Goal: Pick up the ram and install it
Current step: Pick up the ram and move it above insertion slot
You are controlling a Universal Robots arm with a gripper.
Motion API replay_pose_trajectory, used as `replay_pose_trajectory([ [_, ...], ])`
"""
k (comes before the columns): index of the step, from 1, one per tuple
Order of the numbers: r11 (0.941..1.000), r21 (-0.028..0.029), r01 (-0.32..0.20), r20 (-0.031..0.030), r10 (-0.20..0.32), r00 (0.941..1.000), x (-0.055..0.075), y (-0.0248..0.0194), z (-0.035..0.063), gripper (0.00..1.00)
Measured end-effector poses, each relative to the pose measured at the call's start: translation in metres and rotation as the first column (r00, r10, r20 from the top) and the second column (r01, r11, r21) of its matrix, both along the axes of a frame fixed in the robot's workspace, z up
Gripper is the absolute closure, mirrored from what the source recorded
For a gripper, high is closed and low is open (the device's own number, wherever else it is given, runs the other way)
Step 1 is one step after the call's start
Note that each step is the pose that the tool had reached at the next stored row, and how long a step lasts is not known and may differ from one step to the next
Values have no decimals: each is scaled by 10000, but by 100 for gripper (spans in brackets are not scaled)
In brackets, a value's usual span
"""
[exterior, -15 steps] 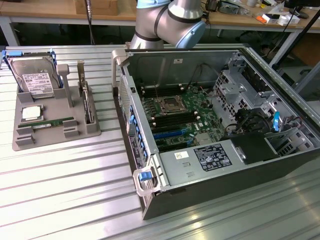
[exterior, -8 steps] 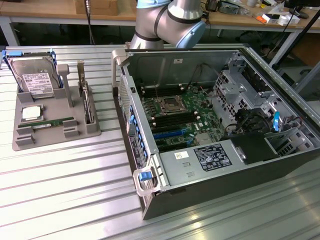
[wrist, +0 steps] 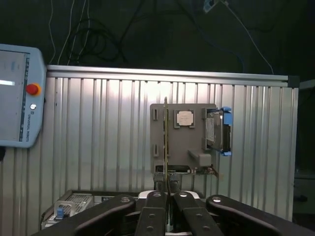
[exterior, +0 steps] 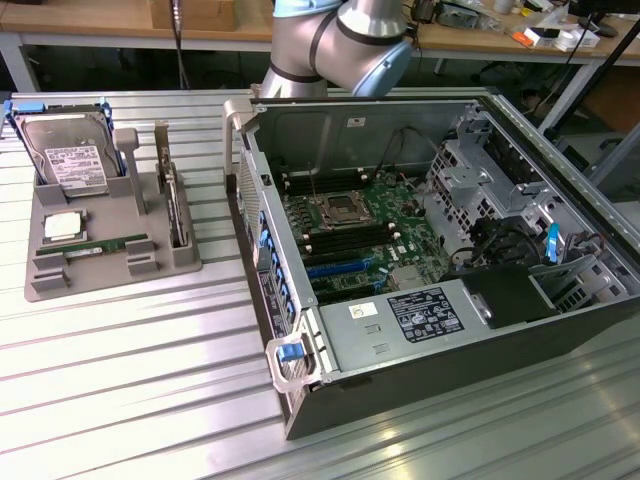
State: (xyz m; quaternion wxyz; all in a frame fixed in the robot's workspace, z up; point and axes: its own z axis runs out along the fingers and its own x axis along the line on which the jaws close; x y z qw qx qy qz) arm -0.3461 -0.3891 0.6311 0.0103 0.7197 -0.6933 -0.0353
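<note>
Another ram (exterior: 105,245) stick lies in a grey tray (exterior: 110,272) on the ribbed metal counter (exterior: 130,380), along the tray's near edge, with its green length running from left to right in the exterior view. The ram to install has been picked up. In the same tray a silver hard drive (exterior: 70,160) leans at the far end, a square silver chip (exterior: 62,226) sits just behind that other stick, and a card (exterior: 176,205) stands on edge along the exterior view's right side of the tray. The tray is on the exterior view's left of an open computer case (exterior: 262,200), close beside it but not touching. The green board (exterior: 370,225) inside the case lies bare to view. The arm (exterior: 340,40) bends over the far side of the case. In the wrist view the hand (wrist: 169,189) is well apart from the tray, over a corner of the case. Its black fingers (wrist: 155,211) are drawn together with barely a gap, and they have hold of the ram. In that view the ram (wrist: 165,130) shows as a thin strip seen on edge in the fingers. A control tablet with a red button (wrist: 19,93) lies at the edge of the counter.
</note>
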Motion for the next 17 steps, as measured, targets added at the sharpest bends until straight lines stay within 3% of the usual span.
replay_pose_trajectory([
  [1,10000,0,-1,-103,1,9999,160,0,-41,88],
  [3,10000,1,0,-181,0,9998,331,0,-92,88],
  [8,10000,0,0,-279,0,9996,631,-2,-187,88],
  [12,10000,-2,-30,-412,30,9991,1039,-2,-332,88],
  [17,9999,1,-160,-694,160,9975,1627,-2,-542,88],
])
